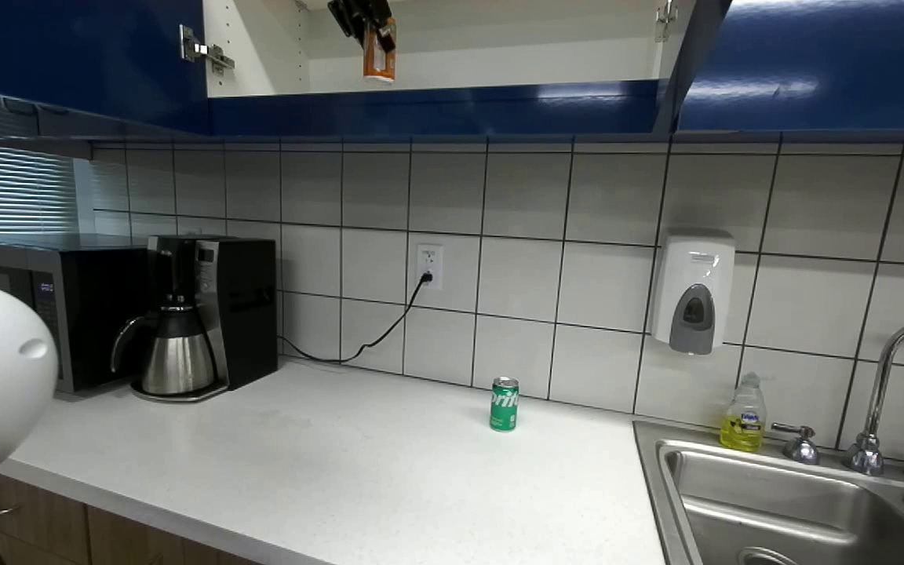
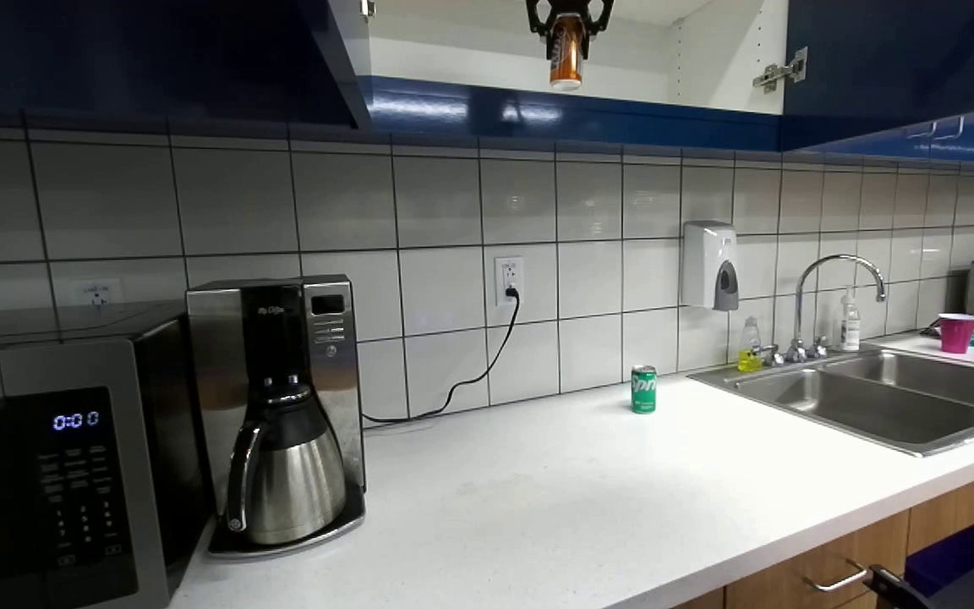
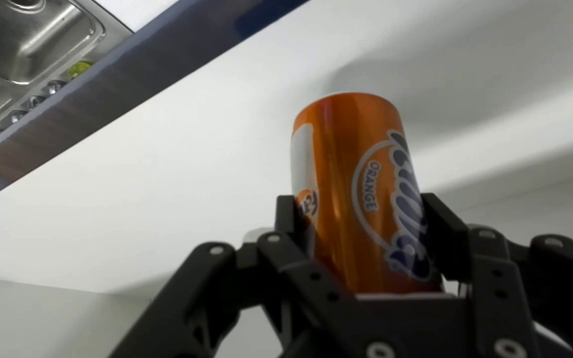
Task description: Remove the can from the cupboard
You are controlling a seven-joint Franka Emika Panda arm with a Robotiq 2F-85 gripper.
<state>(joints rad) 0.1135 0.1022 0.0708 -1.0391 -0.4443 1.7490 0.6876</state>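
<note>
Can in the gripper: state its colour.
The can is orange, with dark lettering edged in white; the wrist view shows it best.

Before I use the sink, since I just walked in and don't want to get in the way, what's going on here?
A Robotiq robot gripper is closed on an orange drink can marked ORANGE, holding it up inside the open blue-doored cupboard. The can has been gripped but not yet brought out. Below, a green Sprite can stands upright on the white countertop, apart from the gripper.
</note>
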